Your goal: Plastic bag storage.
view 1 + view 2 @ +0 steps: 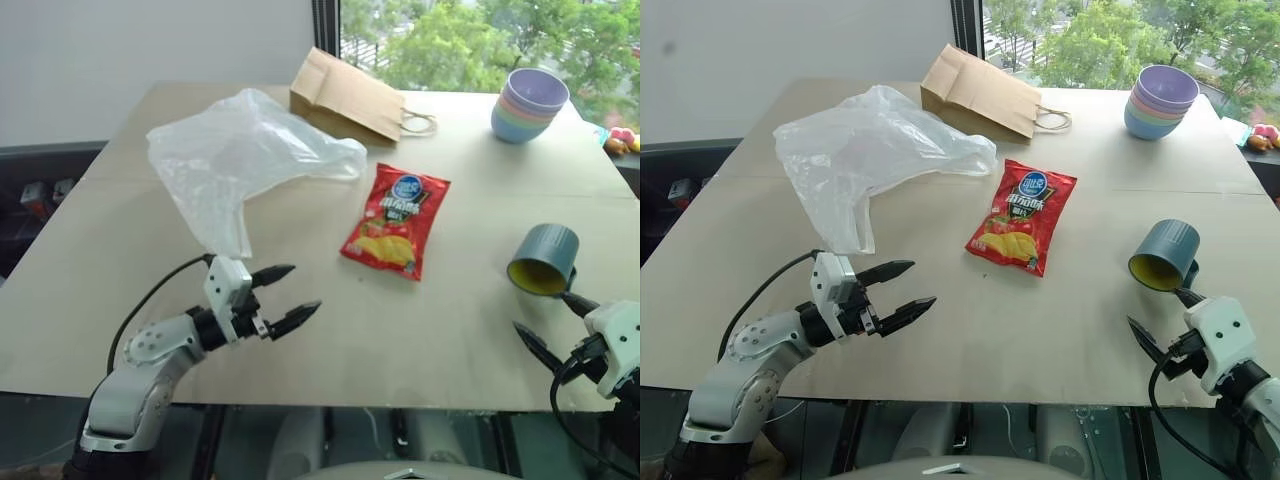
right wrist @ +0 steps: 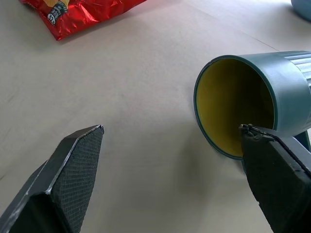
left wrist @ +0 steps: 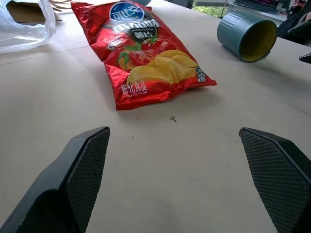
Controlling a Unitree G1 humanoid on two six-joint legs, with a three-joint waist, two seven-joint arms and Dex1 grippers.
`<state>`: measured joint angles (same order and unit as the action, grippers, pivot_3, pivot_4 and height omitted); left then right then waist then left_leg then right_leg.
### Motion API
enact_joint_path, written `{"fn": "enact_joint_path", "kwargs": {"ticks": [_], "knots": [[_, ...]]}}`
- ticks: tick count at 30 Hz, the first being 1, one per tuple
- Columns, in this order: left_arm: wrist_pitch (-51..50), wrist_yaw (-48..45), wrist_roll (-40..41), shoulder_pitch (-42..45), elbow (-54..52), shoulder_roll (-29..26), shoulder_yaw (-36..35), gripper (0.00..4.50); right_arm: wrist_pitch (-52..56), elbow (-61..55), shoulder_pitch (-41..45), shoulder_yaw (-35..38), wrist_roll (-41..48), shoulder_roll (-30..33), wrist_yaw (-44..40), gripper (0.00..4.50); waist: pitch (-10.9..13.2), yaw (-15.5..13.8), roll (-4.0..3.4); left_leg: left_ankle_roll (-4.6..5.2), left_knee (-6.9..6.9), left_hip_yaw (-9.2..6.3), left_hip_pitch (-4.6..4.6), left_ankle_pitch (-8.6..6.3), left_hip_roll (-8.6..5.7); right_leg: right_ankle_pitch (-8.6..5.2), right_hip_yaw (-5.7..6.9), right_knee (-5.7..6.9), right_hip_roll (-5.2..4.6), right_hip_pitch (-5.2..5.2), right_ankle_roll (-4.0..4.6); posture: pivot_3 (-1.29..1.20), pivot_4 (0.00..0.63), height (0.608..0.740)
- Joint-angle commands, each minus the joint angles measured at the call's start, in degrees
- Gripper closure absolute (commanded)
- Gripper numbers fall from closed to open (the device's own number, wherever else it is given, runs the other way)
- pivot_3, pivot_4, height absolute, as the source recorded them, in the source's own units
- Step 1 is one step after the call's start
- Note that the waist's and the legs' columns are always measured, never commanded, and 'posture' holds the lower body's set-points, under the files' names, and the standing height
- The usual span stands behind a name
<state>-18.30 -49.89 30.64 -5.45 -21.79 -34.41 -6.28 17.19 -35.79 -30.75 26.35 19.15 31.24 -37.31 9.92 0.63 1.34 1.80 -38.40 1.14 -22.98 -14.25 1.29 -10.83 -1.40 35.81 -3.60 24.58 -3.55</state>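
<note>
From the head views, the left tool point(image 1: 283, 296) hangs over the near left part of the table point(image 1: 300, 340) with its two black fingers spread wide and nothing between them; it touches nothing. The right tool point(image 1: 556, 322) sits at the near right edge, fingers also spread wide and empty, just beside the cup point(image 1: 544, 259). One plastic bag point(image 1: 235, 155) lies crumpled on the far left of the table, its narrow end trailing toward the left tool but apart from it. Behind it lies one brown paper bag point(image 1: 345, 95) with handles, flat on its side. One red chips packet point(image 1: 396, 220) lies in the middle. One teal cup with a yellow inside lies tipped on its side at the right. One stack of pastel bowls point(image 1: 528, 103) stands at the far right; the number in the stack is hard to tell. In the left wrist view, the wide fingers point(image 3: 82, 170) frame bare table, with the chips packet and the cup beyond. In the right wrist view, the spread fingers point(image 2: 77, 165) frame the cup's open mouth, close to one fingertip.
</note>
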Motion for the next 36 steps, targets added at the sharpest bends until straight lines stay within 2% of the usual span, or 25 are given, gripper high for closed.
{"fn": "enact_joint_path", "kwargs": {"ticks": [1,4,9,13,16,21,24,31,34,36], "knots": [[0.3,0.8,1.2,1.3,-1.0,0.4,-1.4,0.03,0.2,-2.7,0.8,0.9,1.9,0.4,-0.1,0.0,0.0,0.0,0.0,0.0,0.0,0.0,0.0,0.0,0.0,0.0,0.0,0.0,0.0,0.0,0.0,0.0,0.15,0.74],[-3.7,7.3,4.0,7.8,-1.4,3.4,-2.8,0.03,0.4,-7.2,3.8,-1.9,5.2,0.3,-0.3,0.0,0.0,-0.1,0.01,0.0,-0.01,-0.02,-0.01,0.0,0.0,0.0,0.02,0.0,0.0,-0.01,0.0,0.0,0.15,0.74],[-5.9,14.7,2.1,15.9,-0.6,6.1,-2.8,0.03,-1.2,-10.7,9.3,-6.7,5.4,1.5,-1.3,0.0,0.0,0.0,0.03,0.01,-0.01,-0.01,0.03,0.01,-0.08,0.01,0.03,0.0,0.07,-0.07,-0.01,0.0,0.15,0.74],[-10.8,27.0,-13.7,24.9,0.4,3.5,3.4,0.03,-0.7,-11.7,13.8,-9.0,7.3,2.7,-2.1,0.0,0.1,-0.3,0.13,0.02,0.0,0.06,-0.07,0.01,-0.27,0.01,0.06,-0.05,0.12,-0.06,0.0,0.0,0.15,0.74],[-11.3,29.9,-25.6,30.8,2.6,-0.3,10.5,0.03,-1.0,-12.2,15.9,-10.0,8.4,3.2,-2.6,0.0,0.1,-0.5,0.14,0.02,-0.01,0.08,-0.05,0.01,-0.31,0.01,0.11,-0.06,0.14,-0.14,-0.01,0.0,0.15,0.74],[-10.7,34.4,-41.0,37.9,10.6,-2.4,18.9,0.03,-1.0,-12.9,17.1,-10.4,9.7,3.8,-3.0,0.0,0.1,-0.6,0.15,0.02,-0.01,0.1,-0.05,0.01,-0.31,0.01,0.12,-0.08,0.14,-0.14,0.0,0.0,0.15,0.74],[-9.1,36.5,-48.5,41.1,17.6,-2.9,22.3,0.03,-1.0,-13.3,17.4,-10.4,10.2,3.9,-2.7,0.0,0.1,-0.4,0.15,0.02,0.0,0.11,-0.05,0.01,-0.29,0.01,0.12,-0.08,0.15,-0.13,0.0,0.0,0.15,0.74],[1.2,39.7,-57.2,51.3,40.1,-1.7,26.7,0.03,-1.4,-13.0,18.1,-12.0,8.7,3.3,-1.5,0.0,0.1,-0.9,0.2,0.02,-0.01,0.09,-0.06,0.01,-0.27,0.01,0.15,-0.07,0.17,-0.13,-0.01,0.0,0.15,0.74],[4.6,41.5,-58.0,54.2,46.5,-0.8,26.1,0.78,-1.6,-12.9,18.3,-12.9,8.0,3.2,-1.2,0.0,0.1,-1.2,0.21,0.02,-0.01,0.11,-0.1,0.01,-0.28,0.02,0.14,-0.08,0.15,-0.11,-0.01,0.0,0.15,0.74],[5.3,40.7,-54.1,56.4,48.9,0.3,22.2,1.68,-1.5,-12.4,19.0,-13.6,7.4,3.0,-0.5,0.0,0.1,-1.3,0.21,0.02,-0.01,0.11,-0.22,0.01,-0.28,0.03,0.15,-0.08,0.15,-0.01,-0.03,0.0,0.15,0.74]]}}
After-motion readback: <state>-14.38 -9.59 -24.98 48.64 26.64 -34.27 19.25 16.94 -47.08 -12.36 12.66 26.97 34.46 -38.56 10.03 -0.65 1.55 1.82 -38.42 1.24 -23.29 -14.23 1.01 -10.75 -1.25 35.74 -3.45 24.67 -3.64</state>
